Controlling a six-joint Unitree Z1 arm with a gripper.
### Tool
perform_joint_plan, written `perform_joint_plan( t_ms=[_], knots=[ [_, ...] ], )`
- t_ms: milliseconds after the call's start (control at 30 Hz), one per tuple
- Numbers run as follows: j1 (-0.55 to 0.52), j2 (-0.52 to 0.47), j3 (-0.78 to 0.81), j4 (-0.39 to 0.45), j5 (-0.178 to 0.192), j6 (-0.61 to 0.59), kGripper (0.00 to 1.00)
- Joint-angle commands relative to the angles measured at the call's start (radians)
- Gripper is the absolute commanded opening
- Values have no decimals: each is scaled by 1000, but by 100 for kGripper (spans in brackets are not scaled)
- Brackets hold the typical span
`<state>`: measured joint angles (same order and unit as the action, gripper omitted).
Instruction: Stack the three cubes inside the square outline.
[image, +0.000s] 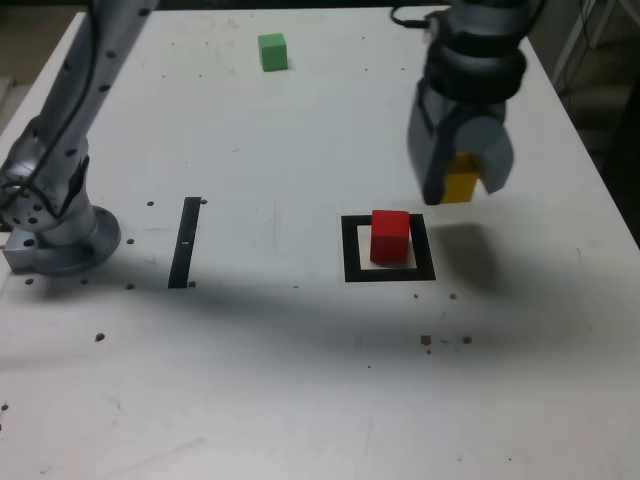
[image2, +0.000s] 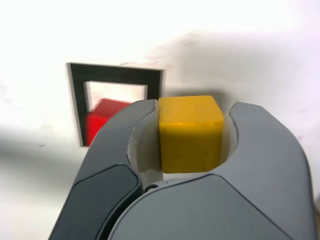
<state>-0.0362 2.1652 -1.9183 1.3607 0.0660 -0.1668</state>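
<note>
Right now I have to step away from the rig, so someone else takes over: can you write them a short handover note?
Gripper: shut on the yellow cube, held off the table, to the exterior view's right of the square outline.
Red cube: already inside the outline.
Green cube: alone at the far side of the table, untouched.
Done: red placed, yellow picked up.
Left: set yellow on red, then fetch green and stack it on top.
</note>
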Motion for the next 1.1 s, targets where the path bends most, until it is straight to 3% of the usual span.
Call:
perform_joint_plan(
  t_ms=[0,633,1067],
  knots=[
    [-11,-44,37,-10,-4,0,31],
    [-90,-211,288,-70,2,34,31],
    [-98,-216,349,-163,22,71,31]
  ],
)
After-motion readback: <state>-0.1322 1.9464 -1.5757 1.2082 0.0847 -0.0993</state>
